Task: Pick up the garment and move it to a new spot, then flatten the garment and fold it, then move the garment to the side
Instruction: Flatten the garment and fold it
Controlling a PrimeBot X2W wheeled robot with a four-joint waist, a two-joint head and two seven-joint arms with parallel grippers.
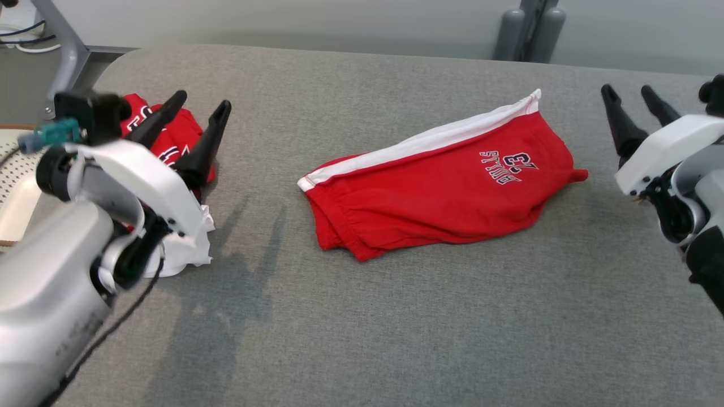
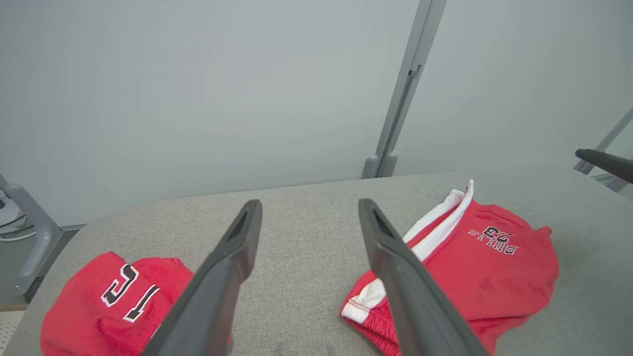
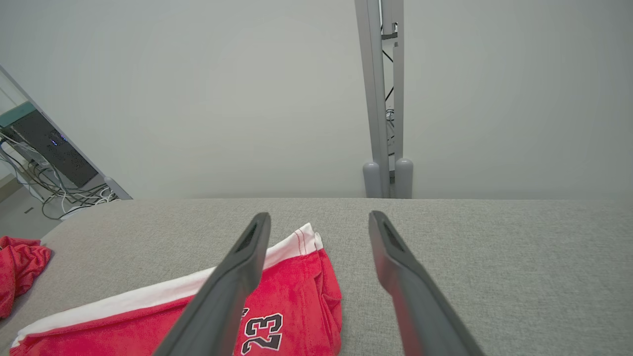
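- Shorts (image 1: 447, 192), red with a white side stripe and a "23" print, are lying near the middle of the grey counter (image 1: 396, 328). They are doubled over leg on leg. The gathered edge that appears to be the waistband is facing the robot's left, and the leg ends are facing its right.
- Nothing is touching the shorts. They are resting between the two arms, which is leaving each end open to one arm.
- Left fingers (image 1: 210, 138) are standing spread wide and gripping nothing. They are hovering near a second red garment, a jersey (image 1: 169, 135), which is lying bunched at the counter's left edge with a white cloth (image 1: 186, 249) beside it.
- Right fingers (image 1: 619, 121) are likewise spread and empty. They are hanging off the right end of the shorts, clearly apart from the cloth.
- Judgement: with both arms flanking the shorts and gripping nothing, the robot is probably preparing a grasp. Which stage of the task this is cannot be told.
- Judgement: the fabric is lying thin and flat, so a grasp is calling for the fingers to press down at an edge or corner.
- Risk: pinching the top layer alone would be letting the doubled shorts fall open, and the left arm is working close enough to the jersey to snag it.
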